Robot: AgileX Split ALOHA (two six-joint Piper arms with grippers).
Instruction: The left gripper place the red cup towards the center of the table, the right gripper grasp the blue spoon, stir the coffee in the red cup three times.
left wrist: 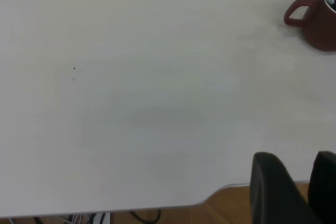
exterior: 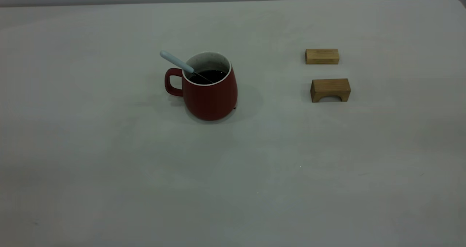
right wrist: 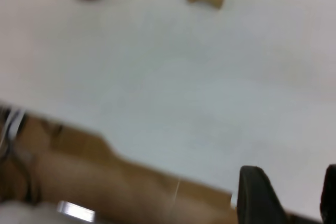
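Exterior view: red cup (exterior: 210, 90) of coffee (exterior: 207, 76) stands left of table (exterior: 109, 167) centre, blue spoon (exterior: 177, 62) propped inside; both grippers are off at the edge, parted, empty; a clumsy handle grasp could slop coffee.

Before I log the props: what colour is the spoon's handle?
Pale blue-white, on the blue spoon in the red cup; exterior view shows it best.

A: What shows of the left gripper (left wrist: 294, 190)?
B: Two matte black, rounded fingers, lower right of frame.
A: And the right gripper (right wrist: 291, 198)?
B: Likewise black, blurred, lower right.
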